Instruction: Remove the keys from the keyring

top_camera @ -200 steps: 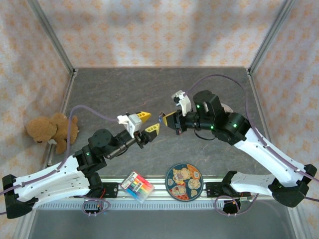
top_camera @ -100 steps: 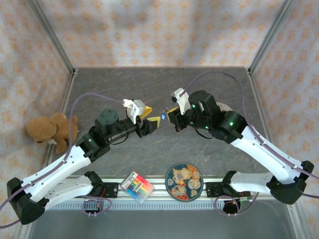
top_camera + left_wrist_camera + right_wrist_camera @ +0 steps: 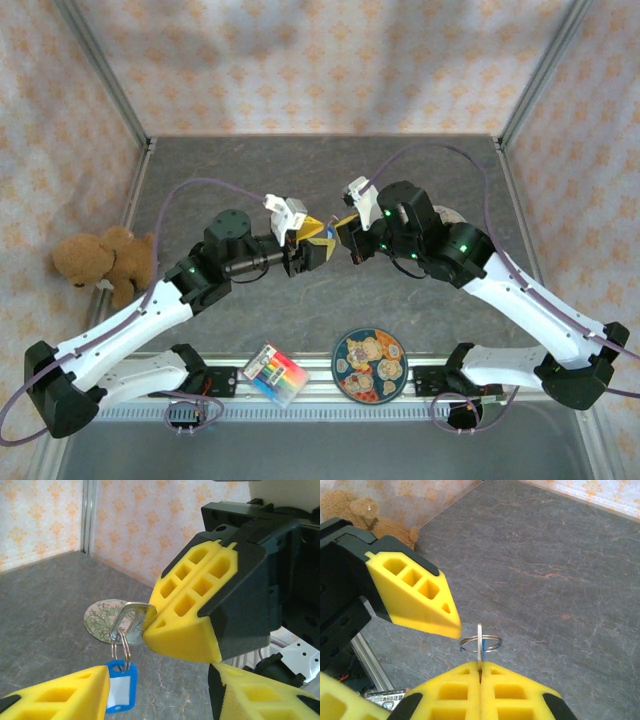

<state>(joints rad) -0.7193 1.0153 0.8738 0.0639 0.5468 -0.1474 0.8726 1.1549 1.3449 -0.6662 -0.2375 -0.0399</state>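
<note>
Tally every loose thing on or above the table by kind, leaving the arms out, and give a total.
Teddy bear: 1
Round patterned plates, near one and far one: 2
Multicoloured box: 1
Key: 1
Keyring with blue tag: 1
Total: 6

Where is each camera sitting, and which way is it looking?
Top external: high behind the arms, looking down at the table; both arms show, left gripper facing right gripper.
Left wrist: on the left arm, looking along its own open yellow fingers at the right gripper pinching the key, keyring dangling.
Right wrist: on the right arm, looking down over its own shut fingers at the key edge-on.
Shared: both wrist views see key and keyring.
</note>
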